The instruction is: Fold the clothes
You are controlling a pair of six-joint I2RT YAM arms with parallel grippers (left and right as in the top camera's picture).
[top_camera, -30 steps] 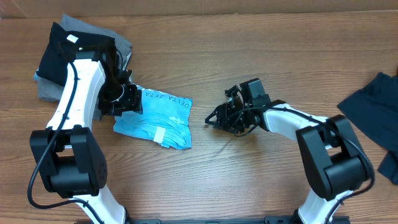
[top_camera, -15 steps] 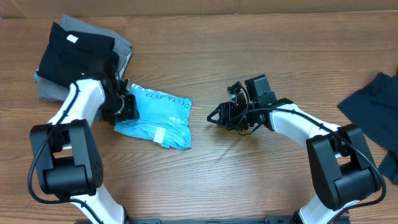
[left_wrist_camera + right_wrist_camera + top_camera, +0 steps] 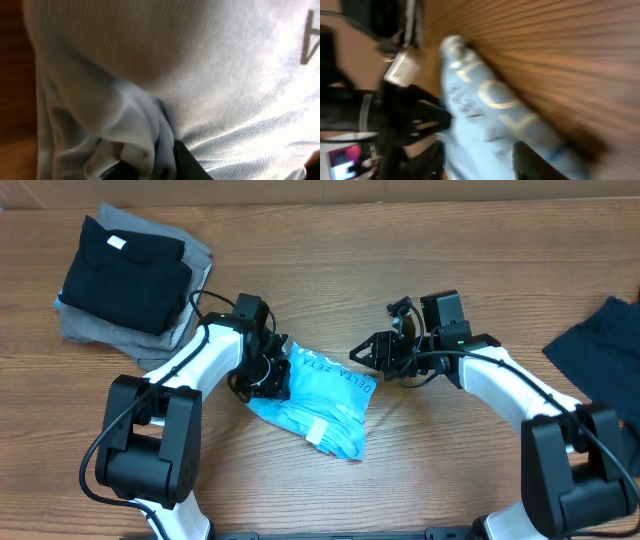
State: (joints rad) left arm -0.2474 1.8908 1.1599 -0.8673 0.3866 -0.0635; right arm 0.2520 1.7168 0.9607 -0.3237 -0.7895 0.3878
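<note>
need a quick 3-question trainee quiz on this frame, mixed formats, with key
1. True or false: the black T-shirt lies on top of the grey one.
2. Which claw is pinching the light blue T-shirt? A) left claw B) right claw C) neither
3. Fill in: the dark navy garment lies on the robot's ___ side.

Key: 1 true. 2 A; the left wrist view shows blue cloth bunched at its fingers, and the right claw is open beside the shirt. 3 right.

White arms (image 3: 195, 358), bulky black joints (image 3: 140, 455)
</note>
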